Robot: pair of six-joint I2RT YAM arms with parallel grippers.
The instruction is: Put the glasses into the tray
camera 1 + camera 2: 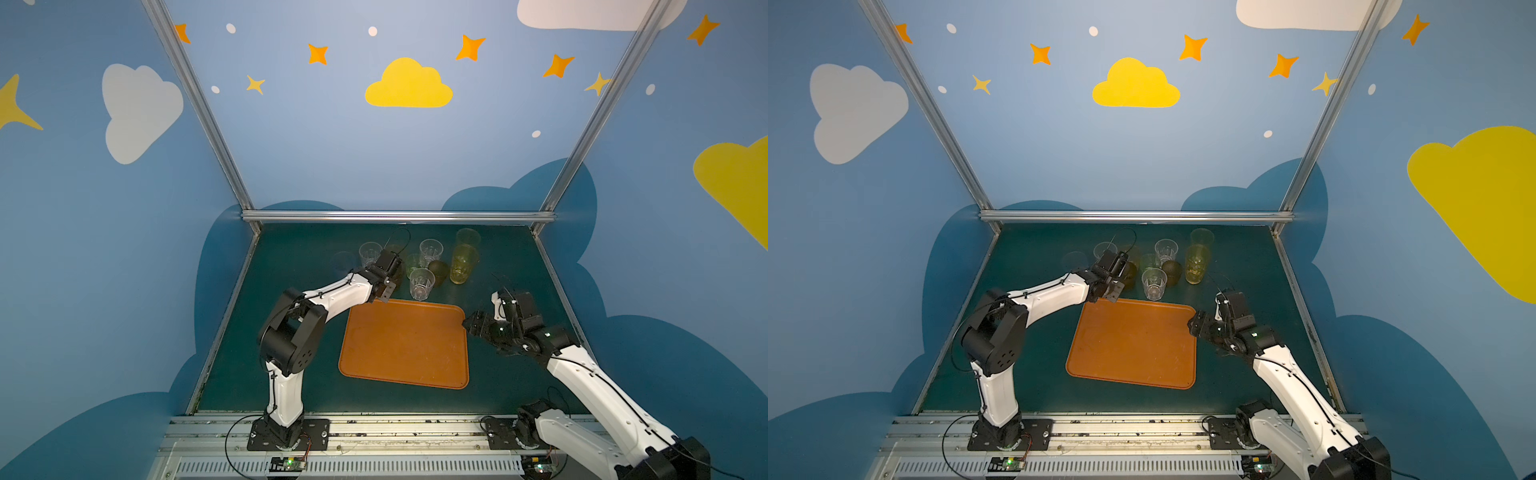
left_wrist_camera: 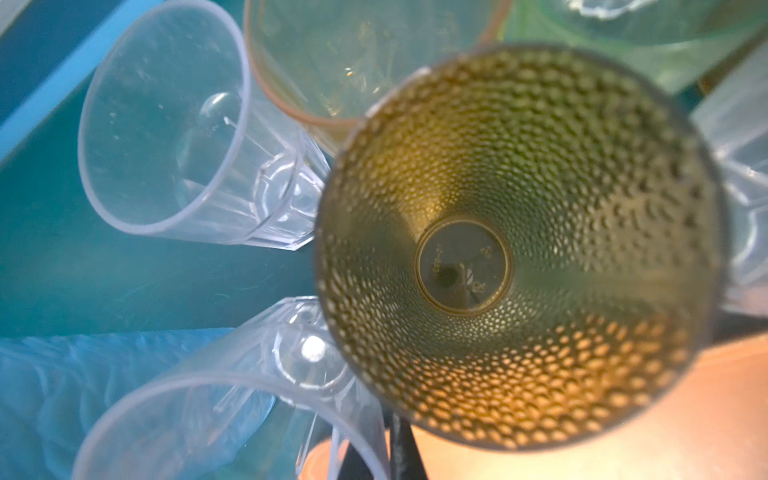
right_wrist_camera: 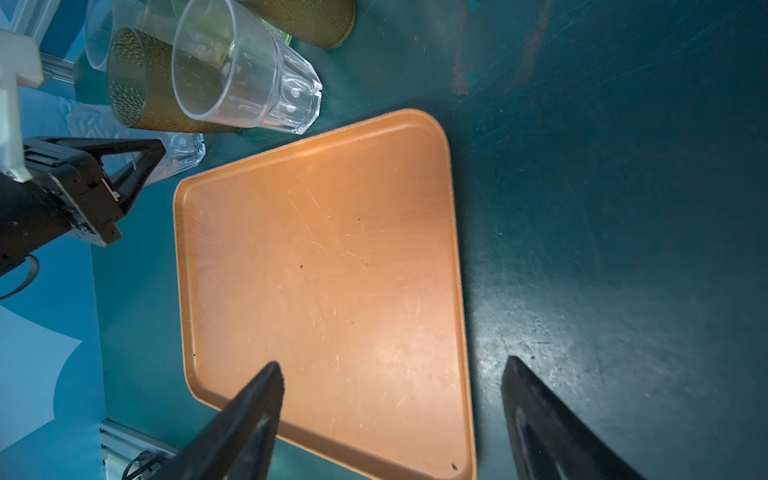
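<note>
The orange-brown tray [image 1: 405, 345] [image 1: 1133, 345] [image 3: 324, 270] lies flat with nothing on it. Several glasses stand just beyond its far edge. My left gripper [image 1: 386, 289] [image 2: 397, 419] is shut on the rim of a clear faceted glass [image 2: 519, 249] [image 1: 400, 277] [image 3: 141, 83] at the tray's far left corner. Around it are clear faceted glasses [image 1: 422, 282] [image 2: 178, 137], a green glass [image 1: 413, 264], two dark brown dimpled glasses, two tall yellow glasses [image 1: 464, 264] and a frosted bluish glass [image 1: 343, 262]. My right gripper [image 1: 471, 324] [image 3: 392, 363] hangs open and empty over the tray's right edge.
The blue enclosure walls and a metal rail [image 1: 399, 216] close the back of the dark green table [image 1: 511, 266]. The glasses stand tightly grouped, some touching. Both arm bases sit on the front rail [image 1: 374, 432].
</note>
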